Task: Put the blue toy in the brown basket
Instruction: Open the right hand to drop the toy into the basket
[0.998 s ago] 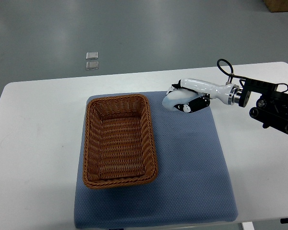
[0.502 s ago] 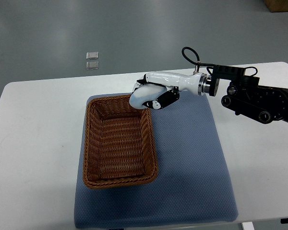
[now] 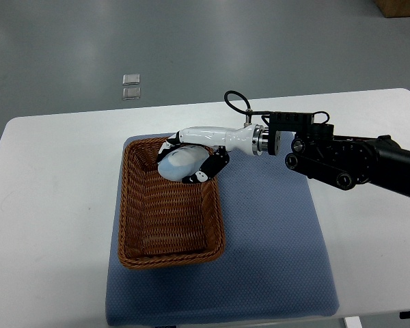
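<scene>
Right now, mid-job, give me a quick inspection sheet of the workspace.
Surface: white table with blue mat under the work.
Job's things: blue toy held over the far end of the brown basket; basket looks empty.
Clutter: nothing seen.
Hands: right hand curled around the toy; left out of view.
Cables: black loop at the right wrist.
Surroundings: grey floor, two small square pieces, cardboard box corner.

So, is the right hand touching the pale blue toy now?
Touching. The top view shows the right hand curled around the pale blue toy above the brown woven basket, its fingers wrapping the toy's side.
</scene>
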Controlling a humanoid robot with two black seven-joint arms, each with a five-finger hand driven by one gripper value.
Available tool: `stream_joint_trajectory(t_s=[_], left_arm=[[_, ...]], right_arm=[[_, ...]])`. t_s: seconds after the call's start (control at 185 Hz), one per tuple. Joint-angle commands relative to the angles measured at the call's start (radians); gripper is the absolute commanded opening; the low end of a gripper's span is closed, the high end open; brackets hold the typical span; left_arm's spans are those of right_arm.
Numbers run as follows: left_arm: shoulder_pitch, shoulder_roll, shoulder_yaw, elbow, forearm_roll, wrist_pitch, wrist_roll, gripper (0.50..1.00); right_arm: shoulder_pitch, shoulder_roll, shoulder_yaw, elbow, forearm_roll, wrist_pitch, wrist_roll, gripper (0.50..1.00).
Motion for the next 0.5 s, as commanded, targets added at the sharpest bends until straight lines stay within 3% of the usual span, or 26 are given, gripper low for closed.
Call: stream_joint_trajectory(t_s=[0.0, 0.194, 0.497], left_arm=[[0.000, 0.000, 0.000, 0.000, 0.000, 0.000, 0.000, 1.000], [0.000, 0.000, 0.000, 0.002, 0.000, 0.000, 0.000, 1.000], [0.001, 0.000, 0.000, 0.002, 0.000, 0.000, 0.000, 1.000]], right_arm=[[-0.002, -0.002, 0.004, 0.000, 0.006, -0.008, -0.001, 0.881], [-0.031, -0.009, 0.064, -0.040, 0.045, -0.043, -0.011, 0.885], [-0.230, -0.068, 0.345, -0.166, 0.287, -0.043, -0.015, 0.885]])
